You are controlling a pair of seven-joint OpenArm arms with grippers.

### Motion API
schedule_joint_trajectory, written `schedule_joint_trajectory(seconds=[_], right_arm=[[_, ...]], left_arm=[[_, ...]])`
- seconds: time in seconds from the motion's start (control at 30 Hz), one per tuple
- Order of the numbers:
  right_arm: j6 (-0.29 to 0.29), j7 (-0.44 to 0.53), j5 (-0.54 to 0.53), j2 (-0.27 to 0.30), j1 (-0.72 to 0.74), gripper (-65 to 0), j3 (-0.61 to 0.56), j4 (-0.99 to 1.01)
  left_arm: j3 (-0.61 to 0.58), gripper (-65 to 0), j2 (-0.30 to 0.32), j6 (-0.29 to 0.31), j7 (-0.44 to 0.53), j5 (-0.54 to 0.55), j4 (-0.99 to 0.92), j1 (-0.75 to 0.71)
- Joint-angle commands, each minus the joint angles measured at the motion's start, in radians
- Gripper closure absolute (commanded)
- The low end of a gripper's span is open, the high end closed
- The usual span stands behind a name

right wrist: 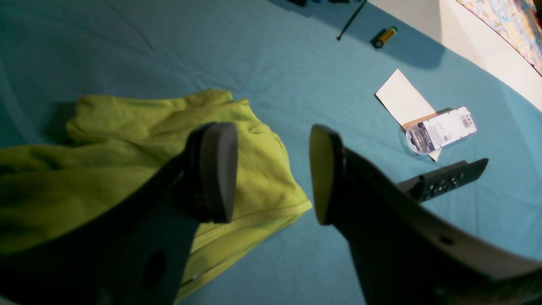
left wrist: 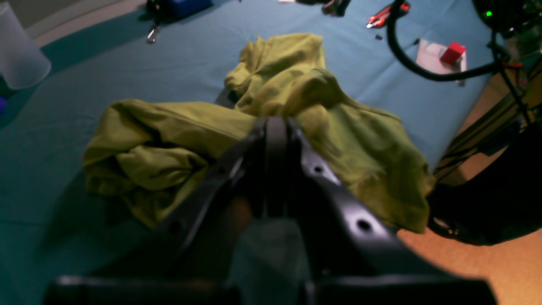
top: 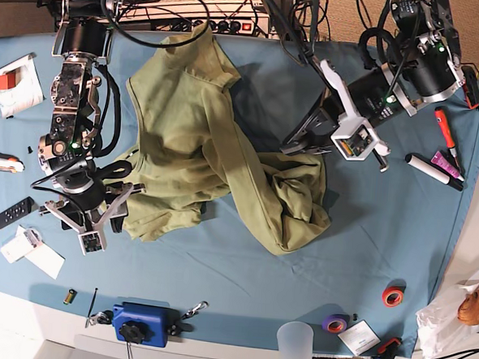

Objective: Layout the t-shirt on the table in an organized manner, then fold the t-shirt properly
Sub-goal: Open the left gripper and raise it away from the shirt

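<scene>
Left wrist view shows the left gripper shut high above the crumpled olive t-shirt, while the right gripper gapes wide above the smooth teal table.

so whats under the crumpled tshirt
Only the teal table shows around the t-shirt, which lies bunched in overlapping folds. Whatever sits beneath those folds is covered, so nothing there can be told.
</scene>
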State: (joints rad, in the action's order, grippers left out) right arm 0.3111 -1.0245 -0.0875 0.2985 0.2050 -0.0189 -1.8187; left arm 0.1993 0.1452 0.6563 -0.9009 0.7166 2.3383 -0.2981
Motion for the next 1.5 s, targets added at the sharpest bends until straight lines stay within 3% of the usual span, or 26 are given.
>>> schedule_joint_trajectory(seconds=[0.0,0.13,0.43,0.7,0.87,1.03,1.13,1.3,1.4,1.47], right_arm=[[-0.005,0.023,0.002,0.010,0.022,-27.9,0.006,-0.018],[-0.005,0.023,0.002,0.010,0.022,-27.9,0.006,-0.018],[-0.005,0.023,0.002,0.010,0.022,-27.9,0.006,-0.018],[-0.005,0.023,0.002,0.010,0.022,-27.9,0.006,-0.018],[-0.005,0.023,0.002,0.010,0.022,-27.9,0.006,-0.018],[-0.005,0.026,0.002,0.010,0.022,-27.9,0.006,-0.018],[-0.005,0.027,0.002,0.010,0.022,-27.9,0.006,-0.018],[-0.005,0.027,0.002,0.010,0.022,-27.9,0.006,-0.018],[-0.005,0.027,0.002,0.009,0.022,-27.9,0.006,-0.018],[-0.005,0.026,0.001,0.010,0.022,-27.9,0.006,-0.018]], left_arm=[[0.019,0.0,0.008,-0.001,0.026,0.024,0.018,-0.001],[0.088,0.0,0.005,-0.062,0.029,0.108,0.018,-0.023],[0.098,0.0,0.005,-0.060,0.037,0.111,0.018,-0.022],[0.098,0.0,0.015,0.040,0.124,0.019,0.018,-0.015],[0.098,0.0,0.019,0.042,0.123,0.032,0.018,-0.019],[0.098,0.0,0.018,0.042,0.084,0.201,0.018,-0.040],[0.098,0.0,0.018,0.042,0.072,0.246,0.018,-0.040],[0.097,0.0,0.019,0.042,0.154,0.240,0.018,-0.039],[0.097,0.0,0.019,0.042,0.213,0.140,0.018,-0.026],[0.098,0.0,0.018,-0.082,0.222,0.048,0.018,-0.006]])
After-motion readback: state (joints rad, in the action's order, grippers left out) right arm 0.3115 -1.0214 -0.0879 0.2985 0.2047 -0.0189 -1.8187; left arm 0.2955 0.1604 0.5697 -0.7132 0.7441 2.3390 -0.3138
